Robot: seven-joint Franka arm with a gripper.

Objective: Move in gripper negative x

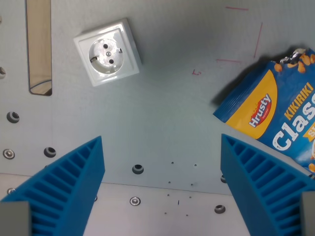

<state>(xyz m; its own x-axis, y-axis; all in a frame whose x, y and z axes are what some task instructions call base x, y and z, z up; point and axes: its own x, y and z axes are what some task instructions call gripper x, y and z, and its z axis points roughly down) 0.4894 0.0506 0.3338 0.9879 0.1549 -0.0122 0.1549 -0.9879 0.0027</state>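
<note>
Gripper (162, 184) hung over the grey table (177, 113), blue fingers (64, 189) spread wide with nothing between them. White socket (108, 52) lay upper left in the wrist view, well apart from the fingers; blue snack bag (275, 115) sat at the wrist view's right, its lower edge just behind the right-side finger.

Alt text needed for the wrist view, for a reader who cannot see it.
The open blue tool hangs empty over a grey table. A white wall socket lies toward the view's upper left, and a blue snack bag at the right edge.
</note>
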